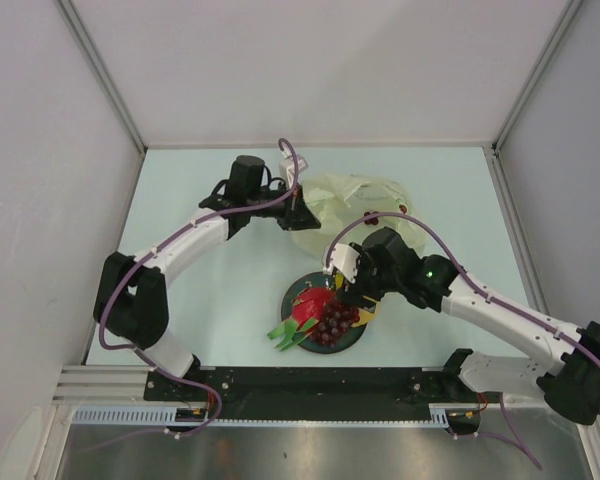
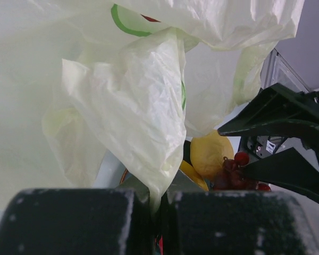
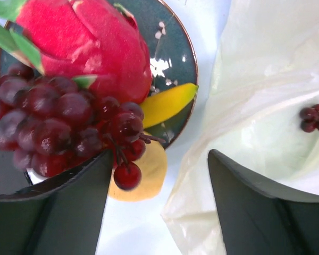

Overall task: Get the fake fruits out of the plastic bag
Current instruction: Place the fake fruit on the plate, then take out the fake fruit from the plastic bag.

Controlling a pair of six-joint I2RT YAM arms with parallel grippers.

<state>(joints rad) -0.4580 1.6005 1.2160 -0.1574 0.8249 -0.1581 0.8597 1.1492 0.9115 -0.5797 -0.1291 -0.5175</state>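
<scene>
Left jaws pinching plastic bag (image 2: 127,106) edge, right jaws wide — grapes (image 3: 58,127) at plate (image 3: 173,48) rim

The top view is lit brightly and evenly from above; only soft, pale shadows are cast on the table (image 1: 460,200) beside the arms. In the left wrist view the plastic bag (image 2: 133,101) is lit through from behind and almost washed out towards 10 o'clock, while the left gripper (image 2: 155,215) at 6 o'clock is blurred and grainy. In the right wrist view a white glare is seen on the plate (image 3: 175,53) near 12 o'clock, small highlights are seen on the grape bunch (image 3: 53,122), and the right gripper (image 3: 159,156) is rendered dark and slightly soft.
</scene>
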